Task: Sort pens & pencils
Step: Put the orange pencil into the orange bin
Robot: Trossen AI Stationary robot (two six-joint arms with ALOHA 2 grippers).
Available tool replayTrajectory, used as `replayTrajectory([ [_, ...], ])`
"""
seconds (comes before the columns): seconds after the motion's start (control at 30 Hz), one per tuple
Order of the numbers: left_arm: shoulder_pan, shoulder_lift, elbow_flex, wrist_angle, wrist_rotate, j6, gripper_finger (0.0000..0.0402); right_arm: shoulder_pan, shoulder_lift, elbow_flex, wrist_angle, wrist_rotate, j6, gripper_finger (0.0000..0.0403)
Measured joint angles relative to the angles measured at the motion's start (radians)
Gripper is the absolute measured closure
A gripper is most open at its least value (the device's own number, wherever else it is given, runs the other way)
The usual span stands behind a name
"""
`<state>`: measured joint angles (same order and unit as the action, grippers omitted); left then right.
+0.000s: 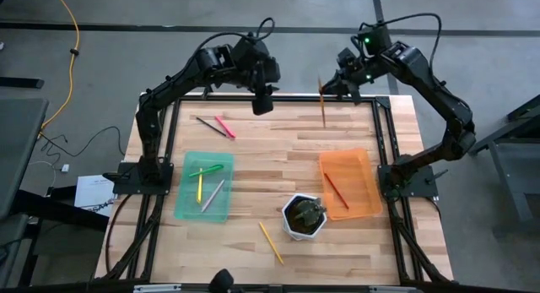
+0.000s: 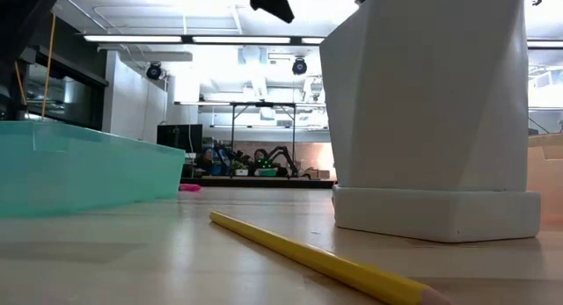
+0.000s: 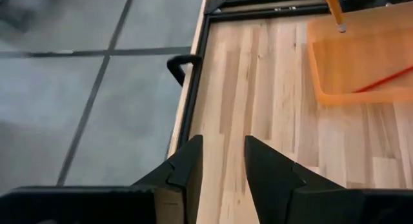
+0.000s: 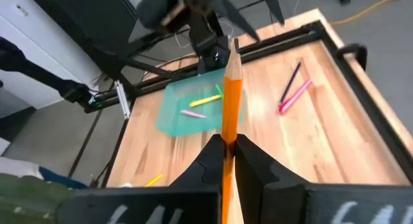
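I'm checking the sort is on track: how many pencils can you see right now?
3. An orange pencil is clamped in the right gripper above the table's far edge, a red-brown pencil lies in the orange tray, a yellow pencil lies on the table.

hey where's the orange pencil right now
The orange pencil is clamped in the right gripper, held in the air over the table's far edge in the high view, beyond the orange tray and not yet in it.

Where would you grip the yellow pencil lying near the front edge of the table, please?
Probably mid-shaft on the yellow pencil, from straight above, fingers closing across it: it lies flat and diagonal on bare wood, apart from the white pot.
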<state>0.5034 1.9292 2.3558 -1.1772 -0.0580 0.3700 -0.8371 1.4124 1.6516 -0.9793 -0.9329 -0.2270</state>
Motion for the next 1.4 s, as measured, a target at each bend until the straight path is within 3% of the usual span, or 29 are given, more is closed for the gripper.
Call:
replayTrajectory([
  [0.23,0.009,-0.087,-0.001,-0.002,0.015,0.035,0.0303,-0.008,-0.011,0.0,-0.036,-0.001,-0.006,0.0401],
  [0.57,0.054,-0.265,0.0,-0.016,0.014,0.04,0.0305,-0.105,-0.112,0.0,-0.047,-0.007,0.028,0.0401],
  [1.07,0.099,-0.471,-0.042,-0.246,-0.041,-0.042,0.0307,-0.229,-0.278,-0.003,-0.279,0.088,0.009,0.0401],
  [1.2,0.099,-0.513,-0.145,-0.231,-0.041,-0.063,0.0307,-0.23,-0.343,-0.119,-0.24,0.091,0.042,0.0401],
  [1.4,0.099,-0.62,-0.42,-0.107,-0.028,-0.111,0.0307,-0.22,-0.535,-0.467,-0.014,0.091,0.234,0.0401],
])
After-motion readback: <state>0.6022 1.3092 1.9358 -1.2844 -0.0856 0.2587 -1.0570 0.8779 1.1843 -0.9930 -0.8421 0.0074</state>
